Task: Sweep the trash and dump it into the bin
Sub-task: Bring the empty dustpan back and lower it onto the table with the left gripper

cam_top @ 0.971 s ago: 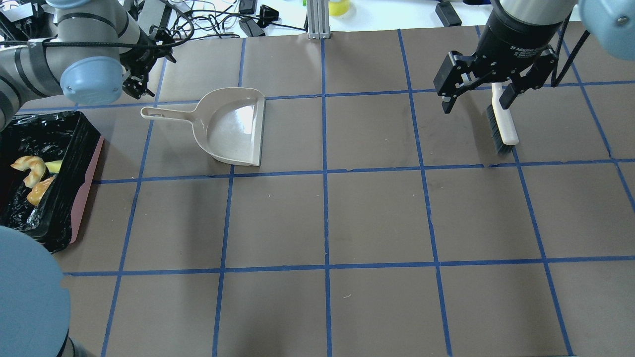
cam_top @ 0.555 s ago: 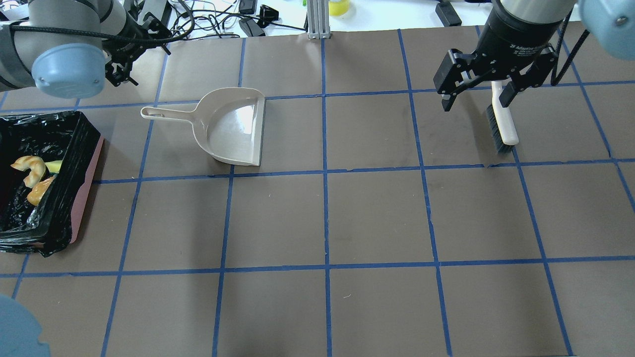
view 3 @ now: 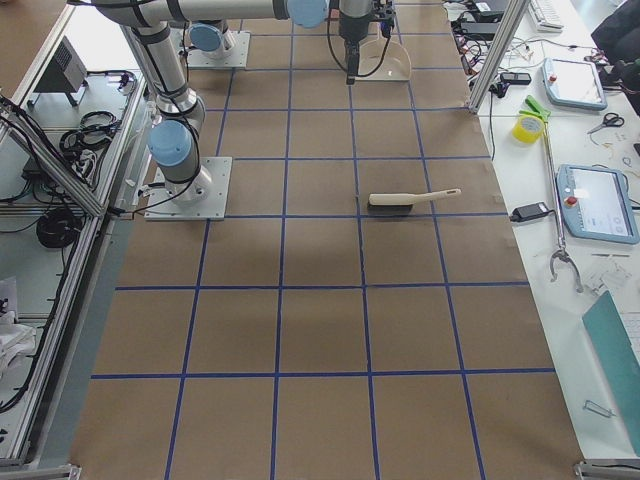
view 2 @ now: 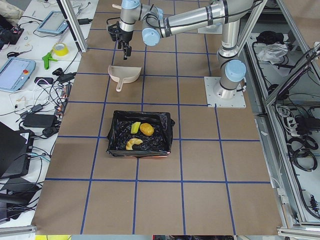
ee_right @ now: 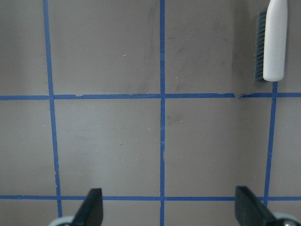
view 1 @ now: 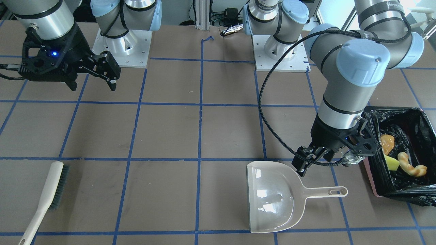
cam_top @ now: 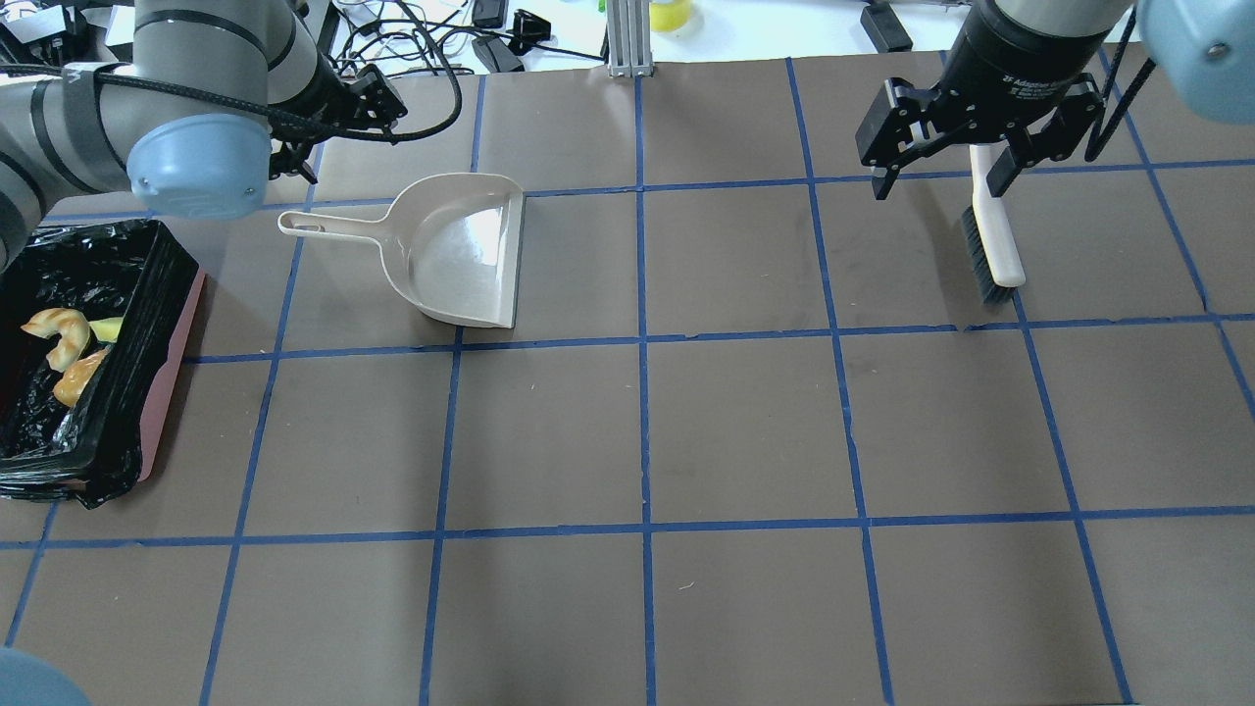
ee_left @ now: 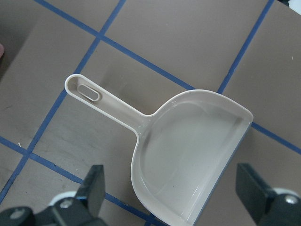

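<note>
Bristles mark the nearest thing: a cream-handled hand brush [view 1: 47, 195] lies by the operators' edge. Its long axis runs from that edge toward the robot, handle end nearest and dark bristles facing the table's middle. Along the same edge a beige plastic dustpan [view 1: 272, 200] sits flat, mouth toward the brush and handle pointing at the pink-sided bin [view 1: 374, 177] with its glossy black bag. The bin stands at the robot's left end of the table, long side running front to back. The trash [cam_top: 61, 333] lies inside: an orange-cream curled peel [view 1: 413, 167], a yellow-green spongy block [view 1: 391, 164], and an amber-yellow lumpy wad [view 1: 386, 143]. The left gripper [ee_left: 171, 172] hangs above the dustpan, fingers spread, holding nothing. Farther off, the right gripper [view 1: 93, 86] is raised, fingers wide apart, empty, clear of the brush.
</note>
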`<state>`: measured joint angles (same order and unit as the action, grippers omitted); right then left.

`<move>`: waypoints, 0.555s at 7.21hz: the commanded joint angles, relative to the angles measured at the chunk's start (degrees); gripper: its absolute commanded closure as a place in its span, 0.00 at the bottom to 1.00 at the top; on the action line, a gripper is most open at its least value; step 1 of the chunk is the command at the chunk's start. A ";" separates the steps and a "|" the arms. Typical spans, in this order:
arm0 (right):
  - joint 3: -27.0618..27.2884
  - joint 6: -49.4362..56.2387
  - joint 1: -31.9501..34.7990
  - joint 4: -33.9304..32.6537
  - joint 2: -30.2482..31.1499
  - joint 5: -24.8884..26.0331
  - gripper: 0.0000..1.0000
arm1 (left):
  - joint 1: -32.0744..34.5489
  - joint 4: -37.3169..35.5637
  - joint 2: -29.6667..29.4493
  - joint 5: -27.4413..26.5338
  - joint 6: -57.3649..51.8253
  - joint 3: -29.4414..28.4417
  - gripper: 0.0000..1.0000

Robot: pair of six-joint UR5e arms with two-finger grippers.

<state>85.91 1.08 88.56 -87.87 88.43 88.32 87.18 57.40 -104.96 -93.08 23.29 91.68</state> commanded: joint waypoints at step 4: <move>0.66 -0.56 0.12 -0.20 0.60 0.80 0.00 | -1.39 22.51 8.34 1.49 -25.04 -2.46 0.00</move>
<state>86.37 0.57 88.66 -88.13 88.80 89.10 86.48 71.92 -99.30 -92.31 1.56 90.82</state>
